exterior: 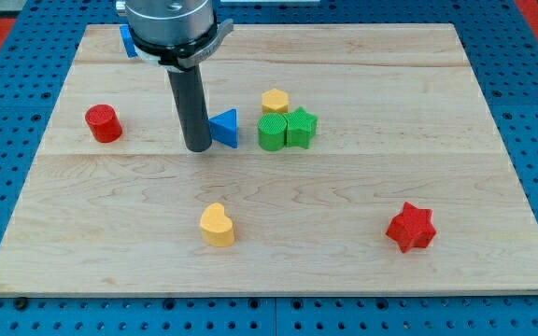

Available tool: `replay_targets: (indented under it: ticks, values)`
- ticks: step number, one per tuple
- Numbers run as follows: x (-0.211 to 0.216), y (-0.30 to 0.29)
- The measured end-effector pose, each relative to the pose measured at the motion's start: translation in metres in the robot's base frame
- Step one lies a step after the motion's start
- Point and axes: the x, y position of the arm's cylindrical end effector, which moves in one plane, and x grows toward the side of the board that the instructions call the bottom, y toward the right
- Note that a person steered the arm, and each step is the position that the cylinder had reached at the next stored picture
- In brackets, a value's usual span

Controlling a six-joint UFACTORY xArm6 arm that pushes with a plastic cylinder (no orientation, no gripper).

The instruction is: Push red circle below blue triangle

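Now my tip (198,147), which holds nothing, touches the blue triangle (224,128) on its left; the red circle (104,123) sits well apart, toward the board's left edge.

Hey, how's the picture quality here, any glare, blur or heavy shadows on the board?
Camera view: lighting is even and soft, with no strong glare on the wooden board. Blocks such as the red circle and blue triangle look sharp, casting only faint shadows. My tip sits in focus just to the view's left of the blue triangle. The arm's top is cropped by the frame edge.
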Motion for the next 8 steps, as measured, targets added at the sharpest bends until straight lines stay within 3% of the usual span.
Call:
replay_targets:
  ticks: [2, 3, 5, 7, 8]
  values:
    - [-0.008, 0.025]
    - [0.013, -0.060]
    - [-0.079, -0.114]
    - [-0.073, -0.216]
    - [-0.045, -0.176]
